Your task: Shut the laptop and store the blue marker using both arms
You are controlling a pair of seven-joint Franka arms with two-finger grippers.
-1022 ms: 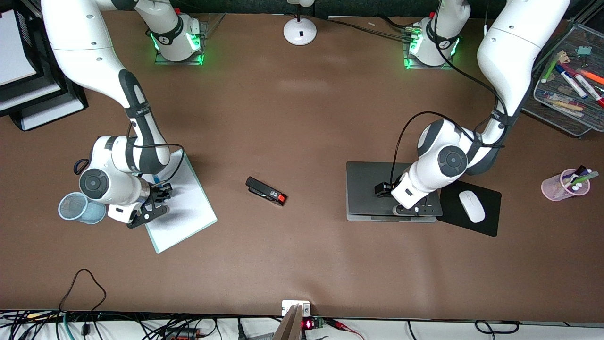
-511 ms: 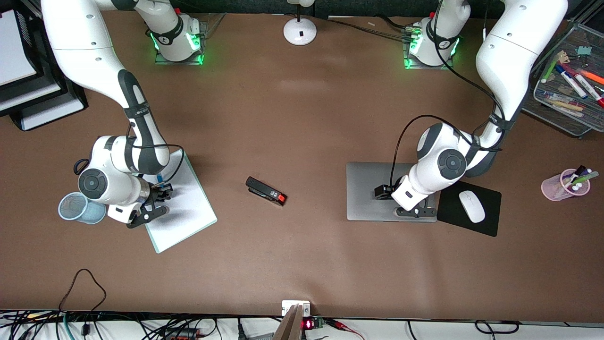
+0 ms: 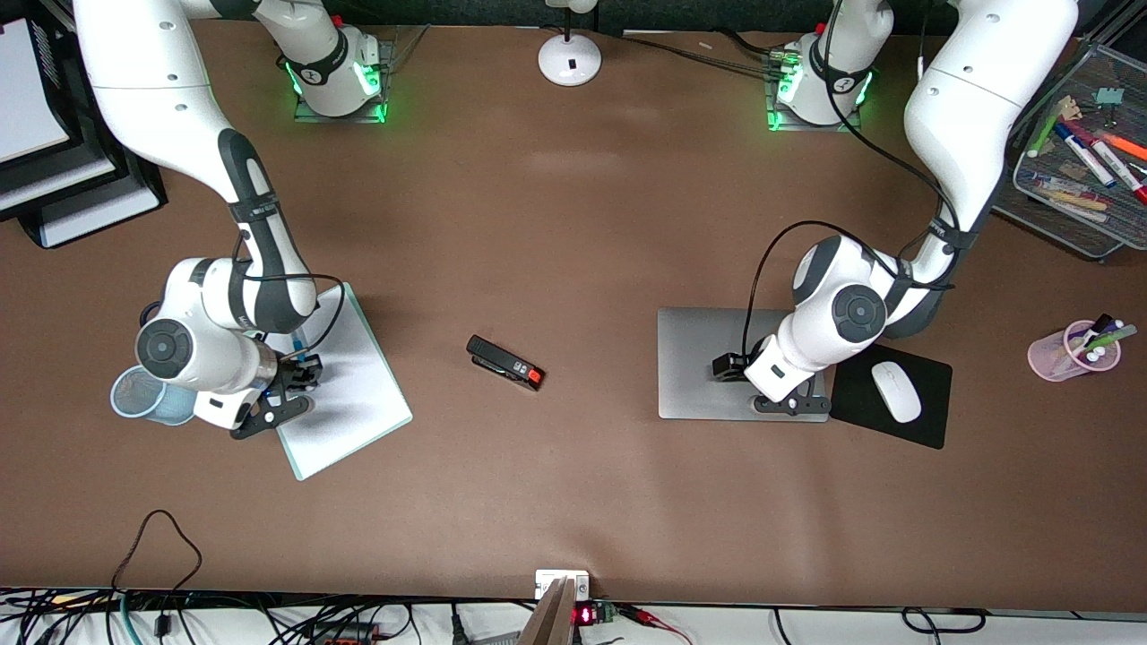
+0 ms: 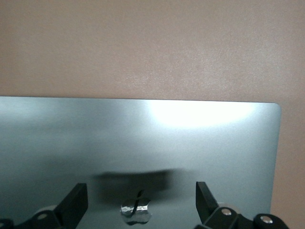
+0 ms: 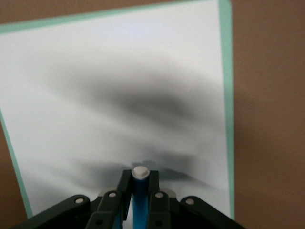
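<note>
My left pincer (image 3: pixel 789 403) is hovering over the laptop (image 3: pixel 708 363), fingers (image 4: pixel 75 204) spread wide apart with nothing between them. The laptop is lying shut and flat on the bench (image 3: pixel 573 224), its silver lid up, and in my left wrist view I am looking straight down at the dark apple logo (image 4: pixel 136 211) on that lid. A black mouse pad (image 3: pixel 923 421) with a white mouse (image 3: pixel 896 391) is sitting just beside the laptop, toward the left arm's end of the bench.

My right pincer (image 3: pixel 291 381) is clamping the blue marker (image 5: pixel 139 202), white end (image 5: pixel 140 171) poking out past the fingertips, over a white green-edged board (image 3: pixel 358 403). A blue mesh cup (image 3: pixel 148 396) is lying just beside that board.
</note>
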